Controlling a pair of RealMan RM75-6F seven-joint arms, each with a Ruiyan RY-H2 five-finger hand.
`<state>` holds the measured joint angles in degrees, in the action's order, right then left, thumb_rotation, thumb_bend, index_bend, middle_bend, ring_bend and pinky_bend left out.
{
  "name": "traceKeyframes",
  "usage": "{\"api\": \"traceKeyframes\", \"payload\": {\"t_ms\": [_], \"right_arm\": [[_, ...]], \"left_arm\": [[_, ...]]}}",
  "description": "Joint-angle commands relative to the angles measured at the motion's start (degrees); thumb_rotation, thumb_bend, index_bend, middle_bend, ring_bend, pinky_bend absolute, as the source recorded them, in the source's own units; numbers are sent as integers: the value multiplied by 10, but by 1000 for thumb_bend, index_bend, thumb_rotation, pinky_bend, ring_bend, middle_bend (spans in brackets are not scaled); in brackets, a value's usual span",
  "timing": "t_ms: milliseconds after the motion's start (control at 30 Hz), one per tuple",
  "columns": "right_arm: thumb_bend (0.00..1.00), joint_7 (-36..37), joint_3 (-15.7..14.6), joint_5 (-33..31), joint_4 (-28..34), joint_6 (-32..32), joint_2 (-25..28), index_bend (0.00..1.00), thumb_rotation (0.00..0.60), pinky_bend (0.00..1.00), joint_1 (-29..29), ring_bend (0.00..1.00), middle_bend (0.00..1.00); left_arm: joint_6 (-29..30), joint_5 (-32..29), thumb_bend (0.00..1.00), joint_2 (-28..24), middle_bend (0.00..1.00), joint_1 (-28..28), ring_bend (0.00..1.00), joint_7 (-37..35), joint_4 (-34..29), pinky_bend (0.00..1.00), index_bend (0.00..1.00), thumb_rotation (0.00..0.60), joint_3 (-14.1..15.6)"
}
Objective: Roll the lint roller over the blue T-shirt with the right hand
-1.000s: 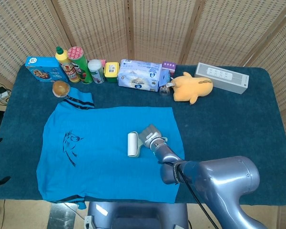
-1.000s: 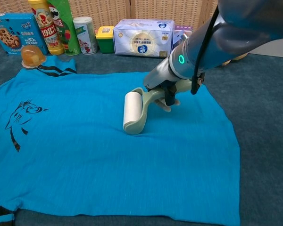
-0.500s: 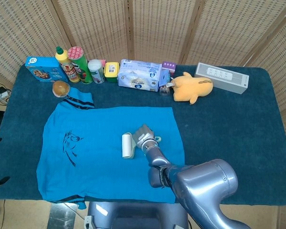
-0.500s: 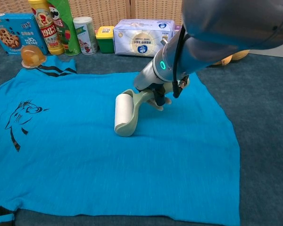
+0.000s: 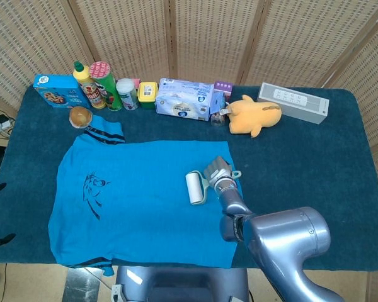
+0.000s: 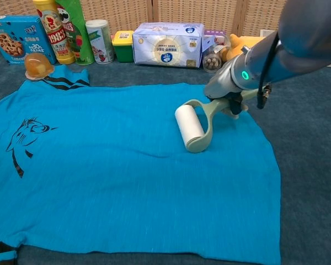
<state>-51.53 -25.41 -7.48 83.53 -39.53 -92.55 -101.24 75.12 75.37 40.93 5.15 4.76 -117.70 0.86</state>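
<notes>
I see the blue T-shirt (image 6: pixel 127 182) as thin matt knit cloth lying on a darker, napped table cover (image 5: pixel 302 157). The lint roller (image 6: pixel 190 128) has a white papery drum in a smooth pale-green plastic frame. My right arm's shell (image 5: pixel 283 236) looks glossy, metallic grey.

yellow bottle (image 6: pixel 51 30) label, "1983" legible

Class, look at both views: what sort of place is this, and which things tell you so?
Probably a staged indoor test table, not a home: a dark blue cloth-covered table before woven wicker screens, with assorted groceries lined along the back.
</notes>
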Motion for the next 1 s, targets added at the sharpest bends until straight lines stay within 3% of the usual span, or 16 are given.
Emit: {"api": "traceKeyframes", "payload": {"t_ms": [33,267,467,1000], "right_arm": [[1000,-8,-16,15,-3,-10,5,618,600,1000,18,870,736],[1000,-25,-40,43,-20,-27,11,618,600,1000,59,870,736],[1000,-35,-35,54,-26,-32,20,618,600,1000,79,870,736],[1000,-108,41,0,-1,-58,5,618,600,1000,50,870,736]], "left_arm": [[1,-1,89,2,0,0,0,5,-2,0,0,600,0],[4,-6,90,6,0,0,0,15,-5,0,0,600,0],[3,-8,89,6,0,1,0,16,-5,0,0,600,0],[3,-6,89,4,0,0,0,10,-3,0,0,600,0]]}}
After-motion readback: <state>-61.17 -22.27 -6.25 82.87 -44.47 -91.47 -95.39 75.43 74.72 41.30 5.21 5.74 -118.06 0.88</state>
